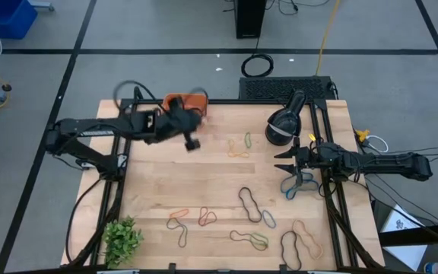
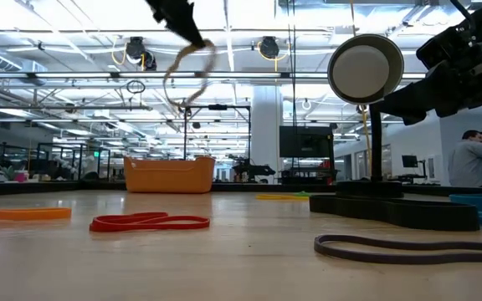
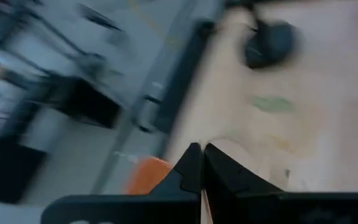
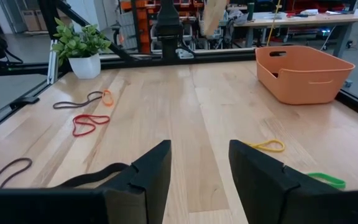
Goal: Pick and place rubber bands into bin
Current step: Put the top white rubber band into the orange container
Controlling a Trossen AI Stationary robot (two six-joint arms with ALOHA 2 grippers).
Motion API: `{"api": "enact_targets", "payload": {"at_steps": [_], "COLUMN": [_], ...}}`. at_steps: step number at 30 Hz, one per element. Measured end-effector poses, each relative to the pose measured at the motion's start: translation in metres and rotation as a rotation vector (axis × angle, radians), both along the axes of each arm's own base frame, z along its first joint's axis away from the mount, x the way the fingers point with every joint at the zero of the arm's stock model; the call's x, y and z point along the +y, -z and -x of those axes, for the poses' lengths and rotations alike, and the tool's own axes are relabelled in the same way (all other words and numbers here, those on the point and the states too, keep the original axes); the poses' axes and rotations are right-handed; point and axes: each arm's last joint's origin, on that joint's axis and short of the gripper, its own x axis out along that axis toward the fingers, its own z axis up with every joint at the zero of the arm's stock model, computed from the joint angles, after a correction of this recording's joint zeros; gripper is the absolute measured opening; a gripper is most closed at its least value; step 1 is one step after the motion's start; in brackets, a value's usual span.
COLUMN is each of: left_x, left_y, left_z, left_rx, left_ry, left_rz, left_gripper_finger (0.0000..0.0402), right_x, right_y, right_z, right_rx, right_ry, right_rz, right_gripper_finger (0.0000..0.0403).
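My left gripper (image 2: 182, 23) is high above the table, just in front of the orange bin (image 1: 182, 101), and shut on a tan rubber band (image 2: 187, 75) that dangles under it. In the right wrist view the band (image 4: 211, 15) hangs in the air beside the bin (image 4: 303, 71). Other rubber bands lie flat on the wooden table: a yellow-green pair (image 1: 240, 144), a black one (image 1: 249, 204), red and orange ones (image 1: 192, 219). My right gripper (image 1: 284, 160) waits open at the table's right side, next to a blue band (image 1: 295, 185). My left gripper pinches the tan rubber band at its upper end (image 2: 196, 42) between its two shut fingers, which slant downward. The band is lifted clear of the table and hangs slack below the fingertips as a twisted loop.
A black stand with a round head (image 1: 284, 125) sits at the far right, beside my right arm. A small potted plant (image 1: 120, 240) stands at the near left corner. More bands (image 1: 299, 243) lie along the near edge. The middle of the table (image 1: 204, 175) is bare wood.
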Motion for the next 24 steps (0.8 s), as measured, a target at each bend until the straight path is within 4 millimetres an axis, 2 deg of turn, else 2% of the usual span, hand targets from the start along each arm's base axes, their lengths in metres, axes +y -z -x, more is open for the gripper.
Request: {"api": "enact_targets", "payload": {"at_steps": [4, 10, 16, 24], "left_x": [0.024, 0.070, 0.109, 0.154], "left_y": [-0.015, -0.008, 0.036, 0.120], "left_z": [0.001, 0.012, 0.014, 0.007], "left_rx": [-0.037, -0.007, 0.065, 0.158], "left_ry": [-0.075, -0.232, -0.314, -0.428], "left_rz": [-0.097, -0.100, 0.017, 0.073], "left_gripper_finger": [0.0005, 0.0005, 0.0005, 0.0006], "right_x": [0.000, 0.000, 0.000, 0.000], "right_y": [0.000, 0.000, 0.000, 0.000], "right_z": [0.000, 0.000, 0.000, 0.000], "right_rx": [0.000, 0.000, 0.000, 0.000], "right_ry": [0.001, 0.001, 0.002, 0.003], "right_rz": [0.000, 0.001, 0.003, 0.002], "right_gripper_finger": [0.0155, 0.0155, 0.0155, 0.0155]}}
